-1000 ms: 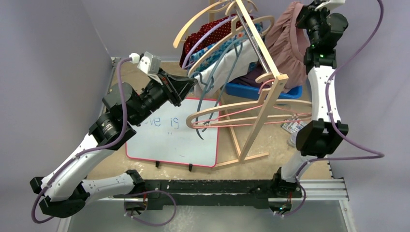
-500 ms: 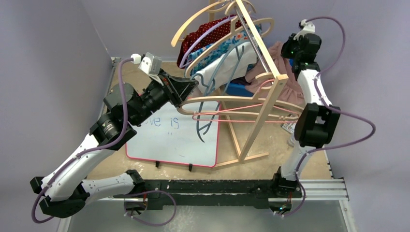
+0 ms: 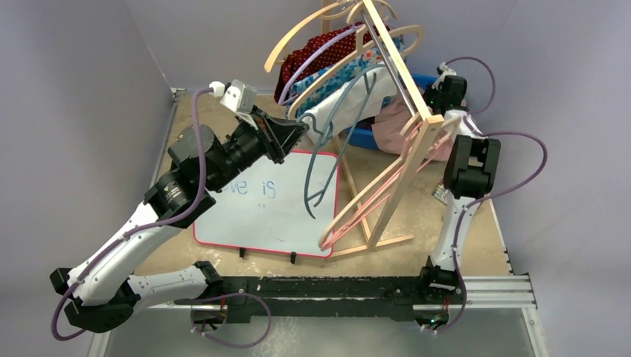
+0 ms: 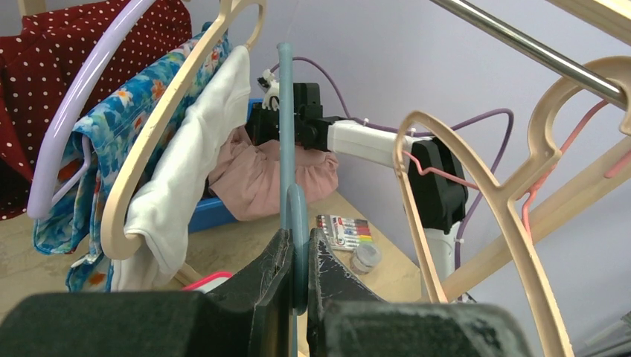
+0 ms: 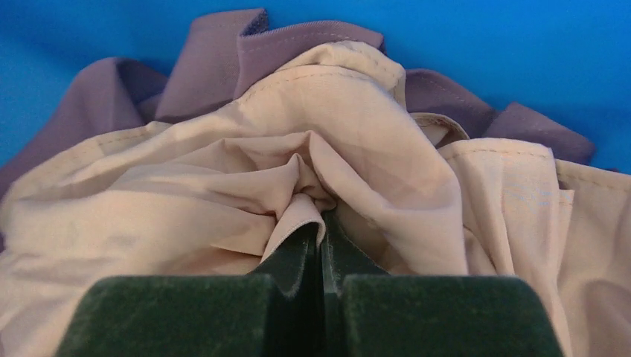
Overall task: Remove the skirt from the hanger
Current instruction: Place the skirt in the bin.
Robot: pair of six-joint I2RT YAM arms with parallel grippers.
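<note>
Grip at left: left claw (image 4: 298, 256) pinches the upright bar of the blue-grey hanger (image 4: 285, 134), its fingers pressed against the bar from both sides.
Board: whiteboard (image 3: 275, 216) with blue writing lies flat on the worktop (image 3: 480, 234), below that claw.
Hung clothes: red dotted garment (image 3: 327, 46), blue floral garment (image 3: 331, 78) and white garment (image 3: 346, 108) hang side by side on wooden and lilac hangers.
Rack: wooden rack (image 3: 402, 175) stands at centre, with a pink hanger (image 3: 350, 219) hanging from its rail at the near end.
Skirt: pink skirt (image 3: 394, 123) is off the blue-grey hanger and lies bunched in the blue bin (image 3: 364, 139) behind the rack, on top of purple cloth (image 5: 208, 74).
Grip at right: right claw (image 5: 321, 234) is closed tight on a fold of the skirt.
</note>
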